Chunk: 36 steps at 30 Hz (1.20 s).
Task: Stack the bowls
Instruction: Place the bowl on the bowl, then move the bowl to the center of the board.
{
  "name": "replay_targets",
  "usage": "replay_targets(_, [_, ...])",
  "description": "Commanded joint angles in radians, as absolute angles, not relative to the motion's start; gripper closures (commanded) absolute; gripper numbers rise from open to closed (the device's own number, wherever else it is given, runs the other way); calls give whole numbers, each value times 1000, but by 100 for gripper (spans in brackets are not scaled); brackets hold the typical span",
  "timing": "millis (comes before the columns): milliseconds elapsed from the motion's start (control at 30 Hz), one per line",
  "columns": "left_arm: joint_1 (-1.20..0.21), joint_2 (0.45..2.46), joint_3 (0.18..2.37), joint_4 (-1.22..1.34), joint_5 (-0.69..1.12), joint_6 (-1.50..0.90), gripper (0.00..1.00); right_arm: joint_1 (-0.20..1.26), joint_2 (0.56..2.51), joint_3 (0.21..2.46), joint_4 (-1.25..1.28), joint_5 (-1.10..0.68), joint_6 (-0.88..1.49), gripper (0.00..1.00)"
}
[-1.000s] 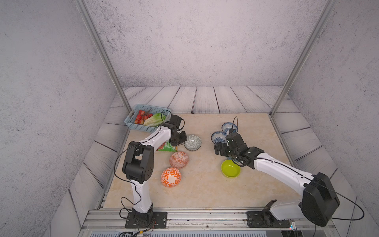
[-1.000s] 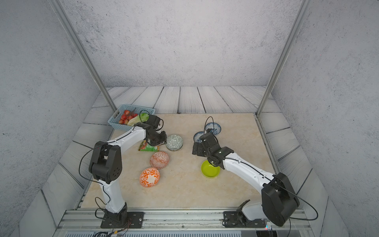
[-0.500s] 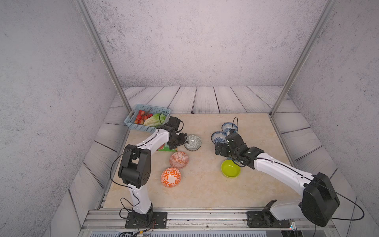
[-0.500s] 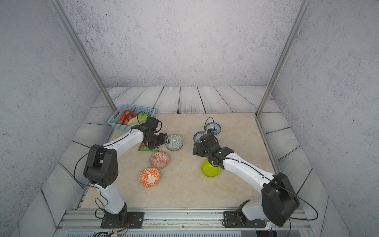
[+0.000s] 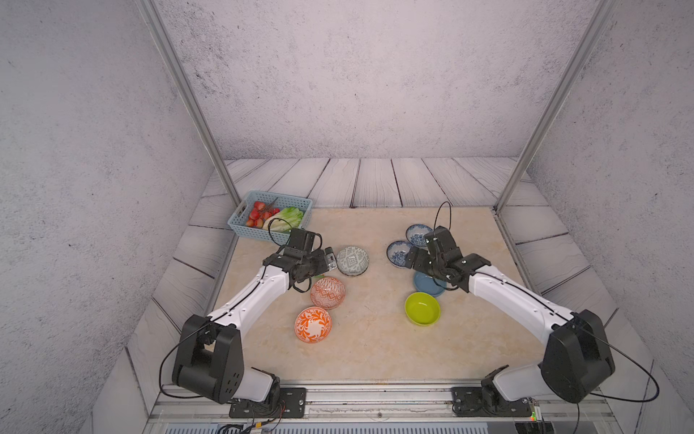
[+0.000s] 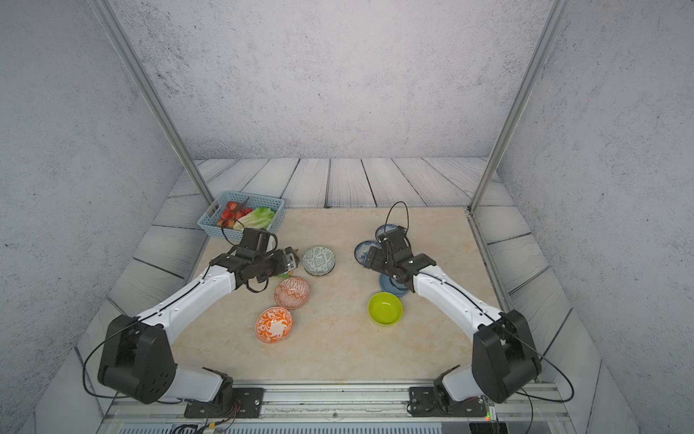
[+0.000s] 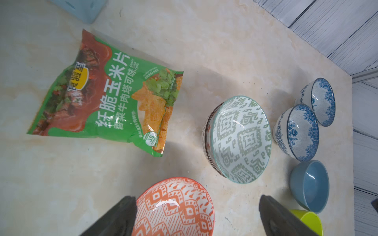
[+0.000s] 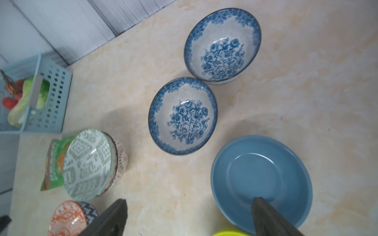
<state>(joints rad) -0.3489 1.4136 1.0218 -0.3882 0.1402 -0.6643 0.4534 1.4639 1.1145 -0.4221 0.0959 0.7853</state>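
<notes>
Grey-green bowl (image 5: 352, 260) is being cradled in the white lattice bowl (image 8: 121, 161), the only stack made, while six are being left single on the desk (image 5: 368, 349): two orange bowls (image 5: 327, 292) (image 5: 313, 324), two blue-flowered bowls (image 5: 399, 254) (image 5: 418, 233), a plain blue bowl (image 5: 428, 283), a lime bowl (image 5: 422, 308). The left fingers (image 7: 120, 216) and right fingers (image 8: 270, 216) are being held wide open, empty.

2 white arms (image 5: 263, 289), black joints (image 5: 206, 360), looping black cables (image 5: 444, 202)

Bare tabletop (image 5: 375, 300) lay open down the middle. Grey-green bowl (image 5: 352, 260), diamond orange bowl (image 5: 327, 292) and scrolled orange bowl (image 5: 313, 324) lined its left; floral bowls (image 5: 399, 253), blue bowl (image 5: 424, 284) and lime bowl (image 5: 422, 308) its right. Snack bag (image 7: 110, 96) and basket (image 5: 248, 231) crowded the far-left corner.
</notes>
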Motion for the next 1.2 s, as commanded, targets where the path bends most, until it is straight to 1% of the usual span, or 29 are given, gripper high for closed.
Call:
replay_targets(0, [-347, 1388, 1013, -351, 128, -669, 3, 378, 1518, 1184, -529, -10, 816, 6])
replay_targets(100, [-347, 1401, 1032, -366, 115, -661, 6, 335, 1570, 1253, -567, -10, 805, 7])
replay_targets(133, [-347, 1412, 1043, -368, 136, -648, 9, 328, 1600, 1291, -593, 2, 792, 8])
replay_targets(200, [-347, 1426, 1052, -361, 162, -632, 12, 322, 1643, 1351, -641, 25, 774, 10])
replay_targets(233, [-346, 1430, 1051, -356, 165, -634, 13, 316, 1667, 1375, -657, 26, 763, 16])
replay_targets(267, [-346, 1434, 1052, -359, 157, -637, 13, 314, 1694, 1402, -671, 22, 755, 19])
replay_targets(333, [-345, 1443, 1058, -360, 158, -636, 14, 302, 1742, 1459, -709, 3, 743, 19])
replay_targets(367, [-345, 1444, 1058, -357, 162, -634, 14, 300, 1767, 1481, -723, -6, 736, 22])
replay_targets(500, [-344, 1439, 1047, -339, 162, -638, 13, 297, 1846, 1523, -711, -33, 729, 24])
replay_targets(567, [-341, 1441, 1045, -335, 163, -642, 12, 297, 1878, 1539, -707, -49, 723, 30])
replay_targets(633, [-339, 1446, 1043, -330, 165, -647, 11, 297, 1908, 1545, -700, -62, 721, 32])
replay_targets(667, [-337, 1450, 1044, -328, 168, -650, 11, 297, 1919, 1543, -689, -71, 720, 35])
replay_targets(733, [-332, 1455, 1044, -326, 178, -655, 11, 297, 1936, 1533, -667, -84, 721, 36])
replay_targets(833, [-327, 1454, 1037, -318, 186, -661, 11, 297, 1958, 1530, -636, -88, 718, 42])
replay_targets(933, [-323, 1452, 1030, -309, 192, -667, 11, 297, 1983, 1549, -632, -87, 707, 51])
replay_targets(967, [-322, 1453, 1029, -307, 195, -669, 11, 297, 1994, 1557, -633, -89, 701, 57])
replay_targets(1033, [-320, 1458, 1030, -304, 202, -672, 11, 298, 2011, 1568, -640, -87, 697, 61])
replay_targets(1100, [-317, 1466, 1033, -301, 208, -674, 11, 297, 2022, 1573, -644, -89, 693, 70])
replay_targets(1167, [-314, 1472, 1034, -298, 214, -678, 11, 296, 2026, 1577, -649, -91, 691, 76])
